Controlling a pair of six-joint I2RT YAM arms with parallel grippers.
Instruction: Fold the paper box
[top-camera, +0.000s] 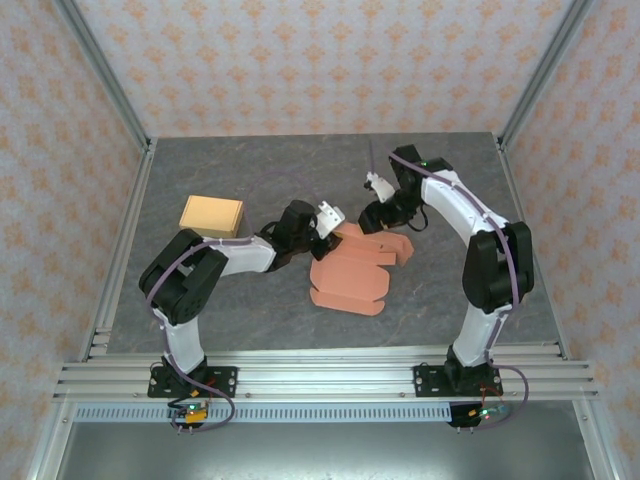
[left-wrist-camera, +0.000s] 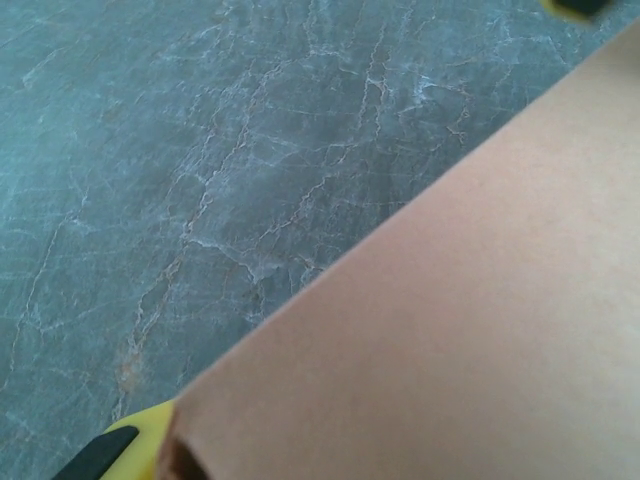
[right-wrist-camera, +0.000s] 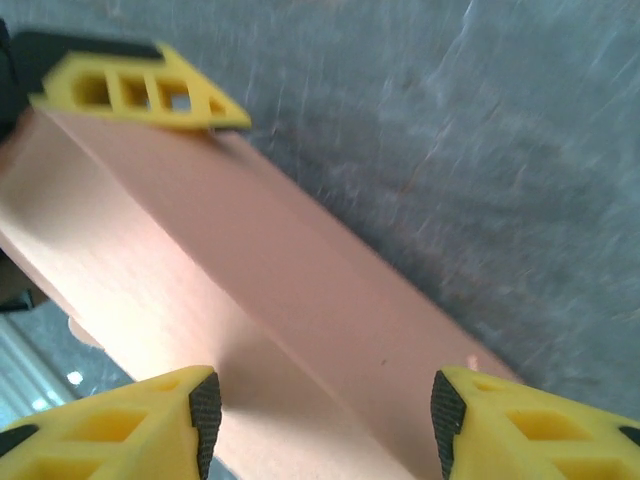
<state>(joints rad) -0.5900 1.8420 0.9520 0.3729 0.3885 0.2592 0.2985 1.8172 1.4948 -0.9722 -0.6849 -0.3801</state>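
At the centre of the table (top-camera: 250, 320), the paper box (top-camera: 350, 282) is lying partly flat. The left gripper (top-camera: 326, 230) is seemingly pinching its raised 11 o'clock panel, and the right gripper (right-wrist-camera: 322, 420) is hanging open and empty astride it. It should be pressing squarely along the crease.

Box (top-camera: 350, 275) showing matt, smooth pink card. Counter (top-camera: 250, 170) looking smooth, grey, stone-veined. Fingers (right-wrist-camera: 540, 420) showing glossy yellow plastic, black matt pads (right-wrist-camera: 205, 410).
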